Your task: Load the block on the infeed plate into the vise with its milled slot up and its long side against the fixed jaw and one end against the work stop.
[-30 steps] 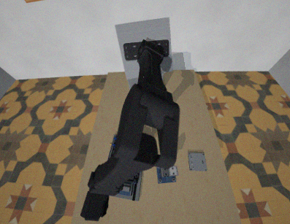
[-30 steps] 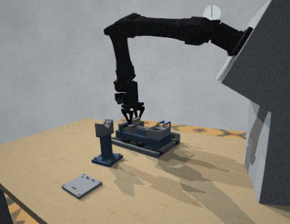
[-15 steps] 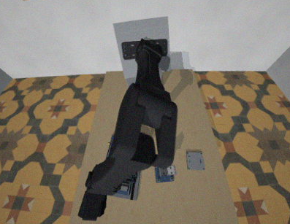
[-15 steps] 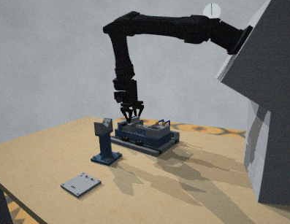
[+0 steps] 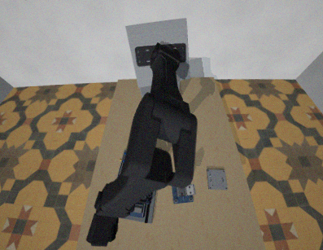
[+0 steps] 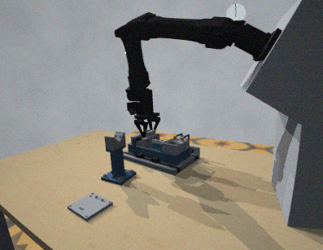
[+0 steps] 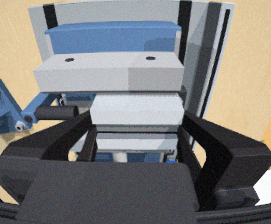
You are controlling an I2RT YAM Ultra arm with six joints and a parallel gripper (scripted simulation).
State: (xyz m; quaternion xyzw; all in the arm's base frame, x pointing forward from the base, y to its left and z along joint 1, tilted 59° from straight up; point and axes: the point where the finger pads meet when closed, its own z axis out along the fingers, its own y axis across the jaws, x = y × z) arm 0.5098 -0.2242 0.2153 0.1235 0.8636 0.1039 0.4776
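1. Tan wood forms the table (image 6: 47, 178), with a wide bare stretch of top in front of the fixtures and its near edge running along the lower left of the exterior view
2. Black fingers of the gripper (image 6: 147, 126) are clamped on the part (image 7: 138, 111), a pale grey block held from both sides; the gripper reaches down over the left end of the vise (image 6: 163, 150)
3. In the wrist view the part sits low between the vise jaws, just in front of a grey jaw block (image 7: 108, 73) with two small holes on top; whether it touches the low bars cannot be told
4. The V-block (image 6: 116, 142) stands on its blue post just left of the vise, apart from it, with nothing in its notch
5. The infeed plate (image 6: 90, 205) lies flat near the table's front edge, well apart from the vise, with nothing on it
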